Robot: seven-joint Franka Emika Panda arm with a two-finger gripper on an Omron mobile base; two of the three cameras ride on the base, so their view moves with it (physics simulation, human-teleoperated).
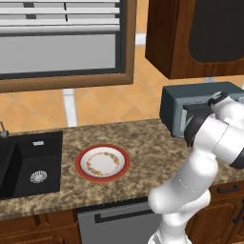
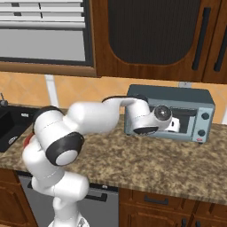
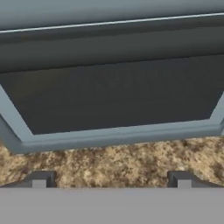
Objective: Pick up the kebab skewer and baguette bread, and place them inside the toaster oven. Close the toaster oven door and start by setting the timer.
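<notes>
Grey-framed against dark glass: faces the door (image 3: pixel 113 92) square on, at 12 o'clock from the gripper (image 3: pixel 111 179), close in front. Stands wide open, with both fingertips (image 3: pixel 40 178) apart above the speckled counter (image 3: pixel 118 159) and nothing between them. Holds nothing.

Seen from the right base: hangs the gripper (image 2: pixel 174 125) before the front of the oven (image 2: pixel 170 95), toward its left half, with the arm reaching in from 9 o'clock. Puts the two knobs (image 2: pixel 204 124) at 3 o'clock from the hand, on the right panel, one above the other; cannot tell which one is the timer.

Seen from the left base: sets the oven (image 1: pixel 190 97) at 2 o'clock from the plate (image 1: pixel 82 164), well apart. Shows a bare, patterned plate, no skewer and no bread on it; probably both inside the oven already, though dark glass hides any proof.

Runs the door's long axis 9 to 3 across the hand view, with the lower frame edge nearest the fingertips. Looks upright or nearly so, judging by the frame; cannot say whether fully shut. Calls next, most likely, for a push straight toward 12 to seat the door, then a shift toward 3 for the knobs.
</notes>
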